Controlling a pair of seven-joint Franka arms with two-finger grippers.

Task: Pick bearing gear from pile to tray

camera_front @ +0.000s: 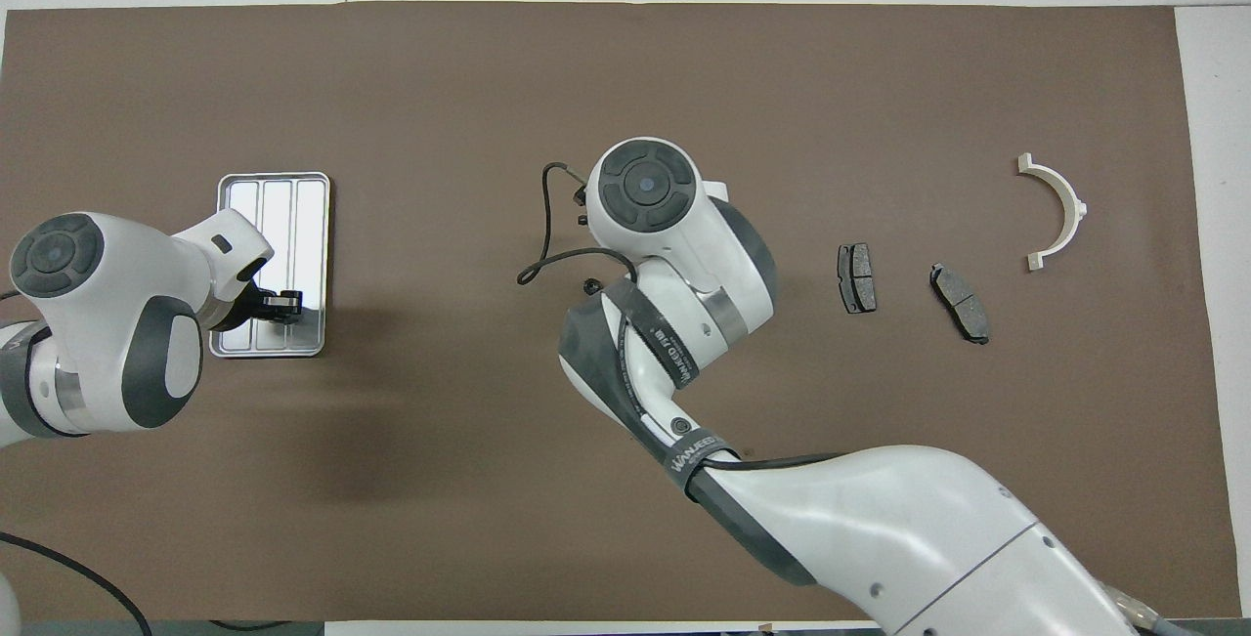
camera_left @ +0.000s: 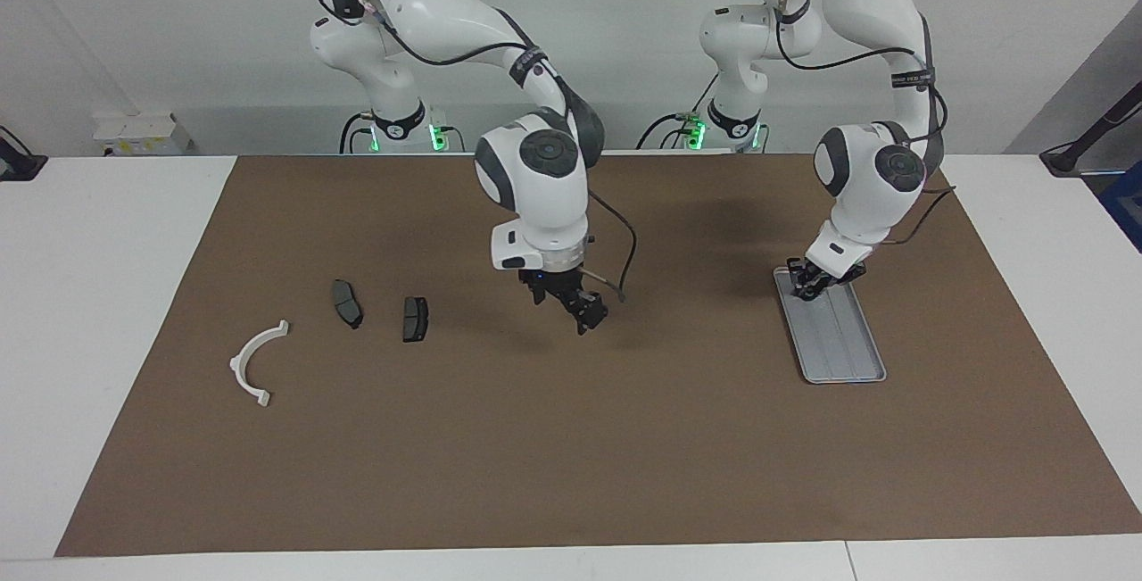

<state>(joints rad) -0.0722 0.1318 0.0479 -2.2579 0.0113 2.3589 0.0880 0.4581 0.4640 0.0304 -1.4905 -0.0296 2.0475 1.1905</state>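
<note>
The pile lies toward the right arm's end of the table: a white half-ring bracket (camera_left: 257,361) (camera_front: 1057,211) and two dark brake pads (camera_left: 347,303) (camera_left: 415,319). My right gripper (camera_left: 571,309) hangs open over the bare mat mid-table, nothing visible in it. A tiny black piece (camera_front: 590,284) shows beside its cable; I cannot tell whether it is a bearing gear or part of the gripper. The grey ribbed tray (camera_left: 848,349) (camera_front: 293,201) lies toward the left arm's end. My left gripper (camera_left: 812,285) (camera_front: 286,302) is low over the tray's end nearer the robots.
A brown mat (camera_left: 571,456) covers most of the white table. A tiny dark speck (camera_front: 748,450) sits on the mat near the right arm. A black cable (camera_left: 624,269) loops off the right wrist.
</note>
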